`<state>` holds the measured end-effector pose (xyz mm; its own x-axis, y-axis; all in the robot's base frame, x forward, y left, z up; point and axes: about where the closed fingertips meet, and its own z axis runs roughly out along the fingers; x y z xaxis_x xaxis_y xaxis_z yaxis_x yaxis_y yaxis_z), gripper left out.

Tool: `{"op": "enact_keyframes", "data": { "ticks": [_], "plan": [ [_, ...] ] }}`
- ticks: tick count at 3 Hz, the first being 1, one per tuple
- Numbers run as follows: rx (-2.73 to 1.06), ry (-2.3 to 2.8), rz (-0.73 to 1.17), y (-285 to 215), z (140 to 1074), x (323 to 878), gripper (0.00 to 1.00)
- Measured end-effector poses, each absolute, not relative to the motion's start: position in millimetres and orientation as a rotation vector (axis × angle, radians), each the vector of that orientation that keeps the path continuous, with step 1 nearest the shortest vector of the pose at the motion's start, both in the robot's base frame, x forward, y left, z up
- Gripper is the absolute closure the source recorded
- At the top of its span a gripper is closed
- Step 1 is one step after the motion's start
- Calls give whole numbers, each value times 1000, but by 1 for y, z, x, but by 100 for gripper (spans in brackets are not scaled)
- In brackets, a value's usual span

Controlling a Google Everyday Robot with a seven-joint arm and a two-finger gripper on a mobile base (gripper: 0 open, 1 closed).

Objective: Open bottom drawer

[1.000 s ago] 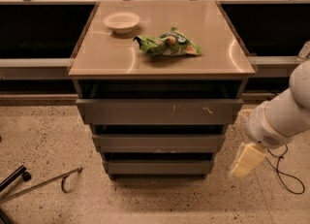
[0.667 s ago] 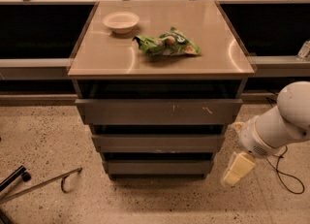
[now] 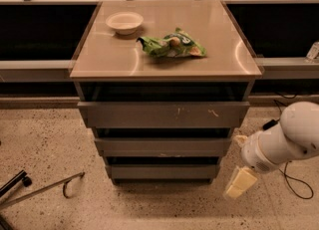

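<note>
1. We see a grey three-drawer cabinet under a tan desk (image 3: 109, 55); it stands on a speckled floor (image 3: 60, 139).
2. The bottom drawer (image 3: 162, 172) is the lowest and narrowest-looking front. It is plain grey, has no handle, is pushed in, and sits just below the middle drawer (image 3: 162, 147).
3. The top drawer (image 3: 163, 114) is the widest front and has pale scratches right of its centre.
4. A shallow white bowl (image 3: 124, 22) stands at the desk's rear left; its inside is plain and pale.
5. A crumpled green snack bag (image 3: 172, 46) lies near the desk's centre, apart from the bowl. We cannot read its print.
6. The claw (image 3: 239, 184) is pale yellow and hangs from a white arm (image 3: 286, 142). It is low over the floor, to the right of the bottom drawer and apart from it.
7. The claw is wide open. It holds nothing that we can see.
8. A dark cable (image 3: 299, 186) lies on the floor at the right, and a metal rod (image 3: 45, 189) lies on it at the left.
</note>
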<state>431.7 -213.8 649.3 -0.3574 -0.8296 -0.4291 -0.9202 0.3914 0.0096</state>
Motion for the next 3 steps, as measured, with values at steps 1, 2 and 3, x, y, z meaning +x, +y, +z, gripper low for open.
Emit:
{"op": "enact_keyframes", "data": {
  "ticks": [1, 2, 3],
  "plan": [
    [-1539, 2244, 447, -196, 564, 419, 0],
    [-1594, 2192, 556, -176, 484, 412, 0],
    [-1652, 2180, 622, -157, 426, 415, 0]
  ]
}}
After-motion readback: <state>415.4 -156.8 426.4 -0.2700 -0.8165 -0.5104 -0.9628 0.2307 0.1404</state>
